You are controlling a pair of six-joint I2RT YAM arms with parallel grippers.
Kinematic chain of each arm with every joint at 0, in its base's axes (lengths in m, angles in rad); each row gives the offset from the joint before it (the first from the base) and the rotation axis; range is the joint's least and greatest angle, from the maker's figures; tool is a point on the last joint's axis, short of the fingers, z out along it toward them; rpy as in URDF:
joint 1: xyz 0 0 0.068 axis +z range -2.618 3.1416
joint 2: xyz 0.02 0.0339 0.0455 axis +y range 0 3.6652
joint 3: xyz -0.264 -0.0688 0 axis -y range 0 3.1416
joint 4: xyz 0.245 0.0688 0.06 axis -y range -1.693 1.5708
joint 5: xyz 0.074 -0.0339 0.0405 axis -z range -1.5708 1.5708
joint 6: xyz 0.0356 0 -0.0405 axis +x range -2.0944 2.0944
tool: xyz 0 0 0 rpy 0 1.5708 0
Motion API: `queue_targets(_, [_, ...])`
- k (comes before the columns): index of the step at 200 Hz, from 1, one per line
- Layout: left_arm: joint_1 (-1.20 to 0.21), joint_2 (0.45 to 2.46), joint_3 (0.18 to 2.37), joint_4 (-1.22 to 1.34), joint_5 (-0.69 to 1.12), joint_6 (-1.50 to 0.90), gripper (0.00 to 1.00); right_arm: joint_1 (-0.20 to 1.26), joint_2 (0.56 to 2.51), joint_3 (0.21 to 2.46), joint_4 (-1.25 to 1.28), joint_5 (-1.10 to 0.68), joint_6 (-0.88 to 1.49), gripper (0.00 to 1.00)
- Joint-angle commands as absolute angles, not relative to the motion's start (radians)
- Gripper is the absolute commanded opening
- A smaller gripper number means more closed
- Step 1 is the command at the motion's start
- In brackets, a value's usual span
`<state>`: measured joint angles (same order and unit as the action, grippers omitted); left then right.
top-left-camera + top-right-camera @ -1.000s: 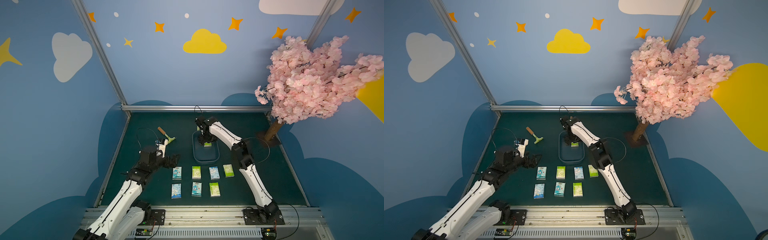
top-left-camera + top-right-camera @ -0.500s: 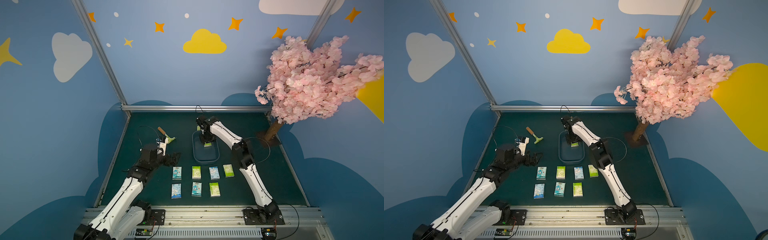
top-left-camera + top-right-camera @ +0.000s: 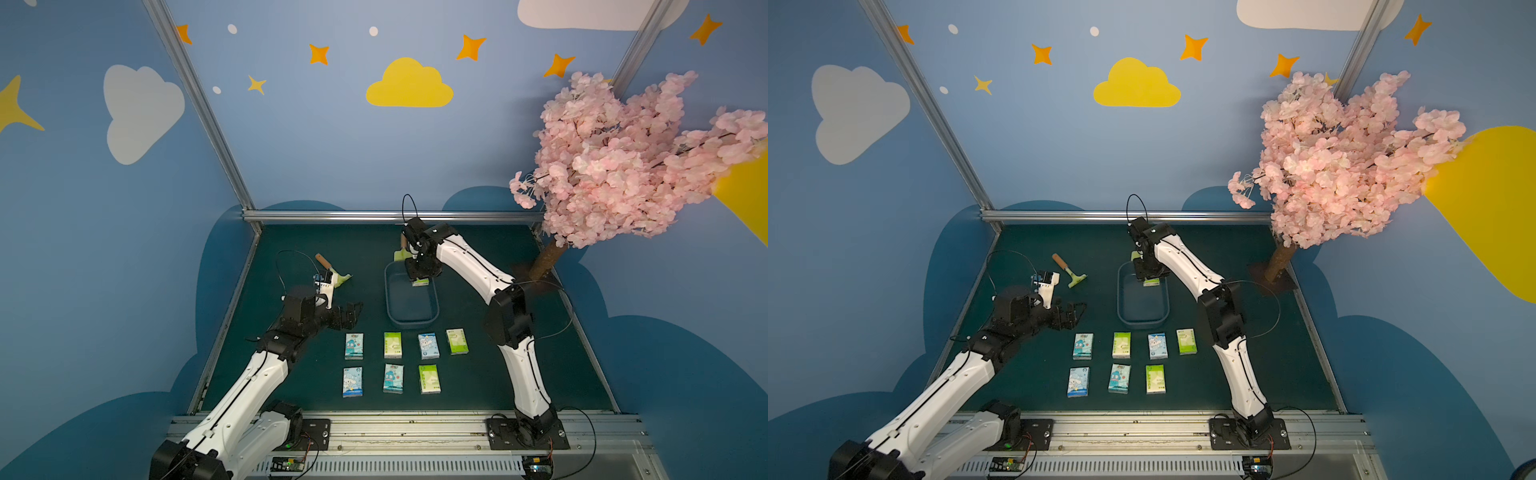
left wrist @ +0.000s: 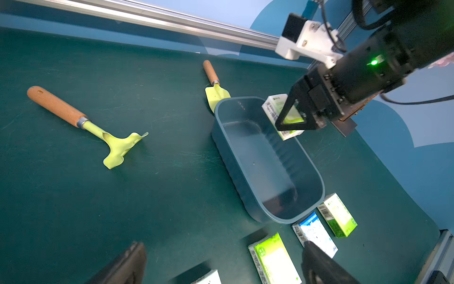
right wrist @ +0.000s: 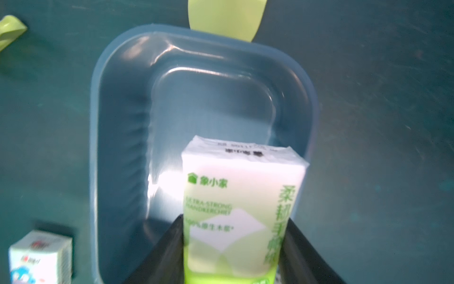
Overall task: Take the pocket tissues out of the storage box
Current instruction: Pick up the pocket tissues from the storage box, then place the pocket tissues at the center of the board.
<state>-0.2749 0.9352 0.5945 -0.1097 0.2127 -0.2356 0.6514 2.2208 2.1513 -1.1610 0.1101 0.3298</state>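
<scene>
My right claw (image 5: 233, 221) clenched across the narrow width of a green packet (image 5: 240, 186) — long axis pointing straight out between my jaws — over the 12 o'clock end of the storage box (image 3: 411, 305). The other pocket tissues (image 3: 392, 345) lie on the surface (image 3: 478, 386) at 6 o'clock of the box, so my carry likely heads there; my left claw (image 3: 351, 311), released, waits at 9 o'clock, farther off. A second ago my right jaws stood wider

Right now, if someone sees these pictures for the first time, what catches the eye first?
The pink blossom tree at the far right corner of the table stands out most. Next, the right gripper, shut on a green tissue packet over the storage box. Seven other packets lie in two rows before the box.
</scene>
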Motion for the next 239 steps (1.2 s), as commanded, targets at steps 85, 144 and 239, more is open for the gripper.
queue_targets(85, [-0.271,0.907,0.603,-0.076,0.247,-0.221,1.00,0.747,1.758,1.684,-1.207,0.132,0.427,0.56])
queue_targets(144, [-0.271,0.906,0.581,-0.054,0.209,-0.238,1.00,0.788,1.532,1.457,-1.256,0.149,0.520,0.56])
queue_targets(239, [-0.272,0.901,0.572,-0.060,0.179,-0.254,1.00,0.845,1.337,1.088,-1.215,0.073,0.625,0.56])
